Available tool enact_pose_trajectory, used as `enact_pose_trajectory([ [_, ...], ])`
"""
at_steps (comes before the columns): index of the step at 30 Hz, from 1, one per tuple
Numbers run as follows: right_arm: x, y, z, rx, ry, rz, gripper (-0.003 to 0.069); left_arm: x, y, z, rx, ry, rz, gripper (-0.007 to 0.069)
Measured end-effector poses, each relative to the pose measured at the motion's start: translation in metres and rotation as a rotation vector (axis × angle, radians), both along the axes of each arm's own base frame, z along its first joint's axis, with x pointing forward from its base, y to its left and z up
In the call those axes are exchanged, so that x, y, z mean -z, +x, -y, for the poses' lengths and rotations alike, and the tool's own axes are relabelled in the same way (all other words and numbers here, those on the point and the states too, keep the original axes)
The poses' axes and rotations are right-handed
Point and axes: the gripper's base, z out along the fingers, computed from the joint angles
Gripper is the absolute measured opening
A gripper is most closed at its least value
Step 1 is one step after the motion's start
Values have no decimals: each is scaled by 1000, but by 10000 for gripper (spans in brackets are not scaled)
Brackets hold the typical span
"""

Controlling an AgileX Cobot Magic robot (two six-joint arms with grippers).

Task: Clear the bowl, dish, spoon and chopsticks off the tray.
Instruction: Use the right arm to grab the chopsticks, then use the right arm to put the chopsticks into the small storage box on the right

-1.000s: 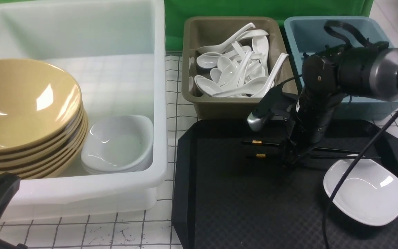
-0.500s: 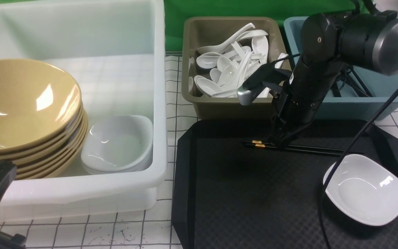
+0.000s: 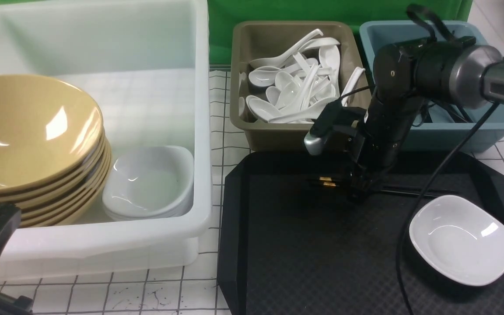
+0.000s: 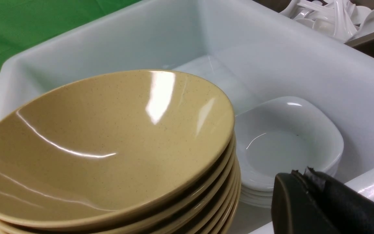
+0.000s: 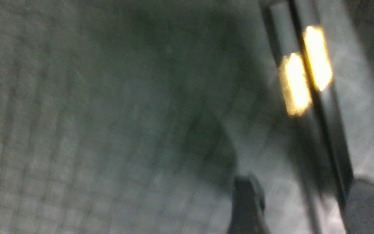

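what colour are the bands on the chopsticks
Gold, on black chopsticks; best in the right wrist view.

Two black chopsticks (image 3: pixel 409 191) lie side by side, each with one gold band (image 3: pixel 325 179), so two bands in all. One white dish (image 3: pixel 462 238) sits on the single black tray (image 3: pixel 304 262). A stack of more white dishes (image 3: pixel 149 181) stands in the one white tub (image 3: pixel 103 245); their rims overlap too closely to count, though there are at least three. The yellow bowls (image 3: pixel 29 131) are stacked at least six high. There are two small bins: one olive bin (image 3: pixel 278 135) and one blue bin (image 3: pixel 497 133). The white soup spoons (image 3: pixel 295 87) number well over ten, too tangled to count exactly.
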Motion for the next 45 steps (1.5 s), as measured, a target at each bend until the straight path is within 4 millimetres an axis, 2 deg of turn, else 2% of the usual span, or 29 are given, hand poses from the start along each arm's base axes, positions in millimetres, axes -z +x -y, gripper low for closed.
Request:
enact_pose_trajectory([
  [2,1,2,0,-10,-1,11,464,0,0,0,0,0,0,-13],
  [3,7,4,-1,-14,-6,5,428,0,0,0,0,0,0,-13],
  [4,7,4,-1,-14,-7,4,428,0,0,0,0,0,0,-13],
  [7,8,3,-3,-20,-7,-3,299,0,0,0,0,0,0,-13],
  [8,7,0,-6,-26,-4,-19,213,0,0,0,0,0,0,-13],
  [10,7,-3,-12,-38,-1,-35,144,0,0,0,0,0,0,-13],
  [16,3,-25,-49,-113,26,-104,152,0,0,0,0,0,0,-13],
  [18,2,-27,-55,-122,32,-109,152,0,0,0,0,0,0,-13],
  [19,-5,-32,-63,-138,47,-102,152,0,0,0,0,0,0,-13],
  [21,-19,-33,-67,-144,73,-73,152,0,0,0,0,0,0,-13],
  [22,-35,-33,-67,-144,97,-38,152,0,0,0,0,0,0,-13],
  [23,-37,-33,-67,-144,100,-32,152,0,0,0,0,0,0,-13],
  [27,-80,-37,-63,-143,150,65,152,0,0,0,0,0,0,-13],
  [32,-106,-44,-57,-144,171,108,152,0,0,0,0,0,0,-13],
  [39,-147,-51,-39,-135,207,206,152,0,0,0,0,0,0,-13],
  [41,-162,-48,-30,-125,220,255,152,0,0,0,0,0,0,-13],
  [42,-177,-41,-18,-109,237,326,152,0,0,0,0,0,0,-13],
  [45,-190,-30,-3,-69,254,415,152,0,0,0,0,0,0,-13],
])
